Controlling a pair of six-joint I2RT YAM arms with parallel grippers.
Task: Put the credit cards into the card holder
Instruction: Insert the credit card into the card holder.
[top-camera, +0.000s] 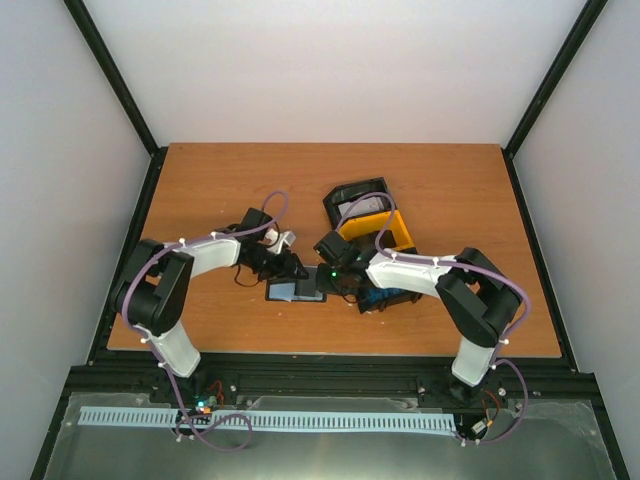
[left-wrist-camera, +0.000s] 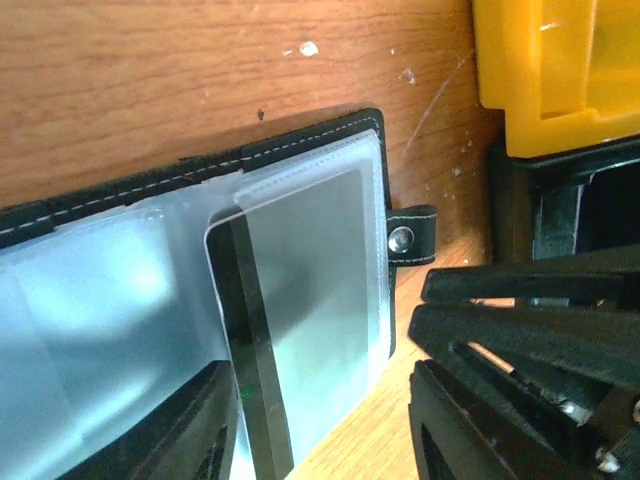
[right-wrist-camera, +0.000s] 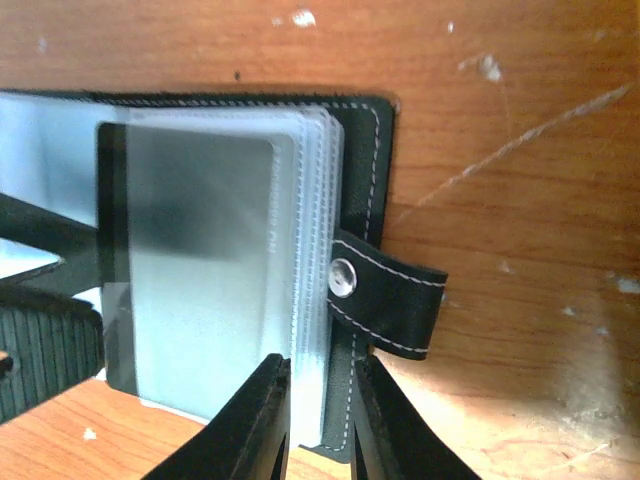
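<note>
**Card holder lies open, much is hidden**

The card holder (top-camera: 295, 291) lies open on the table (top-camera: 200, 190), a little below the middle of the top view. Both arms meet over it, so only a small part shows from above.

In the wrist views you can see its clear pockets (right-wrist-camera: 310, 200) and its clasp tab (right-wrist-camera: 385, 300) sticking out to the right. A grey card (left-wrist-camera: 300, 290) with a dark stripe sits at the top pocket. The plastic is shiny, so it is hard to tell how far in the card is.

The right gripper (right-wrist-camera: 320, 375) comes up from the bottom of its view. Its two fingers (right-wrist-camera: 255, 420) are close together but slightly open at the right edge of the card holder.

The left gripper's two dark fingers show clearly, apart, at the bottom of its view, cut off by the frame. This gripper is partly open.

The black and yellow tray (top-camera: 395, 228) sits right of the middle. Some blue credit cards (top-camera: 383, 297) peek out under the right arm, mostly covered.
</note>
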